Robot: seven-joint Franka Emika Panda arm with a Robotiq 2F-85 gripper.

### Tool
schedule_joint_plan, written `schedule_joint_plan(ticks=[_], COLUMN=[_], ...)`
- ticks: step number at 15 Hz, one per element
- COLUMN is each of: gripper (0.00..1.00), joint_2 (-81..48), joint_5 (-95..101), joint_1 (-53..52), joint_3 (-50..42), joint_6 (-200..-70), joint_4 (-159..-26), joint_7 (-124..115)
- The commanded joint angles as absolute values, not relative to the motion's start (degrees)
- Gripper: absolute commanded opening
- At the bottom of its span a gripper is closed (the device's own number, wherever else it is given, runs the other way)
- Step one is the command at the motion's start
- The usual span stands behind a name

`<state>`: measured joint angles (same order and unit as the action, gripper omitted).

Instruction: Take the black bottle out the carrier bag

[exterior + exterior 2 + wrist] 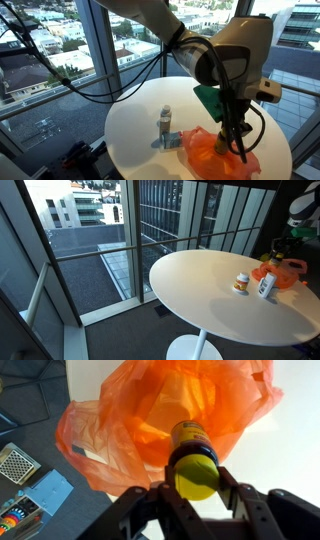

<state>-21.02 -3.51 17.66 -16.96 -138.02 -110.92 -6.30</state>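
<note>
In the wrist view my gripper is shut on the black bottle at its yellow cap. The bottle's dark body with a yellow label points into the open mouth of the orange carrier bag, which lies crumpled on the white table. In an exterior view the gripper reaches down into the bag and the bottle is visible below the fingers. The bag also shows at the far right of an exterior view.
A white round table holds a small bottle with a grey cap and a flat object next to the bag. In an exterior view a white bottle and a small orange jar stand near the bag. Glass windows surround the table.
</note>
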Motion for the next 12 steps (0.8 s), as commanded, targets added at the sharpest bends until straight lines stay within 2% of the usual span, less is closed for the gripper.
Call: schedule_joint_plan(ticks=[1, 12], gripper=[0.2, 0.2], joint_2=[-13.5, 2.2], joint_5=[-2.7, -0.2], joint_1=[16.7, 10.7], joint_3=[-16.3, -11.9], joint_6=[-135.5, -133.6], joint_4=[-114.9, -124.1], joint_7=[-5.3, -5.3])
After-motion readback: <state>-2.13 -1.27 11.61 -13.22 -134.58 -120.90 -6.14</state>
